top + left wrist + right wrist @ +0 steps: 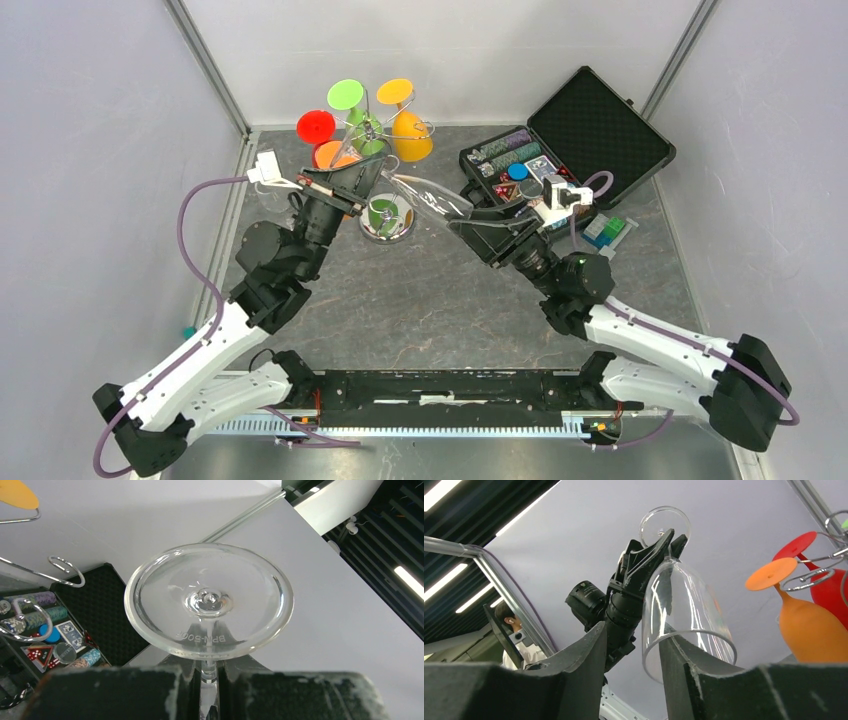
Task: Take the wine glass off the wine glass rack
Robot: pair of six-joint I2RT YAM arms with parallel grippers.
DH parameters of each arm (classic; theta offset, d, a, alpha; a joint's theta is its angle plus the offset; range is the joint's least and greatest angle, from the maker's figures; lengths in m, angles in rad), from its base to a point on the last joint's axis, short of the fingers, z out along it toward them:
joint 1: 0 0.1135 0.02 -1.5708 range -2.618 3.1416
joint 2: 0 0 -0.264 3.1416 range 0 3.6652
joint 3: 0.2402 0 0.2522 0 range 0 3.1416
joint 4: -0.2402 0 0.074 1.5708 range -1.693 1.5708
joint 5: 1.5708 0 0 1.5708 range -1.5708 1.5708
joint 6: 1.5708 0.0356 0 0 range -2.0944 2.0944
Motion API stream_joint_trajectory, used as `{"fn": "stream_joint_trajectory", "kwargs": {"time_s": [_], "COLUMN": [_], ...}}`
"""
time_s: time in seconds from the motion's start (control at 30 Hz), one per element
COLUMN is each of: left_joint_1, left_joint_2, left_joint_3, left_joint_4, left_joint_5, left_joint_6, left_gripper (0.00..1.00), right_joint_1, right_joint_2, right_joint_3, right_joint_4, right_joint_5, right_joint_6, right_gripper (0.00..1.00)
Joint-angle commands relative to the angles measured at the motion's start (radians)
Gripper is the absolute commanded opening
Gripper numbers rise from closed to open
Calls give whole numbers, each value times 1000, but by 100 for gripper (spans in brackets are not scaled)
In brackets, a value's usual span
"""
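Note:
A clear wine glass (425,197) lies nearly level in the air between my two grippers, just right of the chrome wine glass rack (369,130). My left gripper (372,180) is shut on its stem; in the left wrist view the stem (209,677) runs between the fingers, with the round foot (208,602) above them. My right gripper (466,222) is open at the bowl's mouth. In the right wrist view (631,635) one finger (704,680) reaches inside the rim of the bowl (684,605) and the other finger (574,670) stands well outside it.
Red (316,126), green (346,95) and orange (410,135) glasses hang on the rack above its shiny base (388,222). An open black case (590,125) with poker chips sits at the back right, with a small green and blue pack (610,230) beside it.

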Motion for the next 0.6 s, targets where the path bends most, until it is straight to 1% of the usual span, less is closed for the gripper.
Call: {"fn": "stream_joint_trajectory", "kwargs": {"time_s": [0.0,0.1,0.3,0.4,0.53,0.57], "left_joint_1": [-2,-1,-2,-1,-2,-1], "left_joint_2": [-28,-43,-91,-115,-140,-145], "left_joint_3": [-34,-58,-122,-137,-130,-126], "left_joint_4": [55,59,100,111,110,105], "left_joint_5": [26,52,106,136,178,184], "left_joint_6": [-14,-4,11,32,85,96], "left_gripper": [2,4,23,35,56,58], "right_joint_1": [8,8,8,8,8,8], "right_joint_2": [24,22,0,-14,-39,-44], "right_joint_3": [48,40,28,24,24,24], "right_joint_4": [16,3,-55,-66,-74,-78], "right_joint_5": [43,63,93,101,110,113], "right_joint_6": [25,22,-10,-35,-73,-80], "right_gripper": [43,31,1,0,0,0]}}
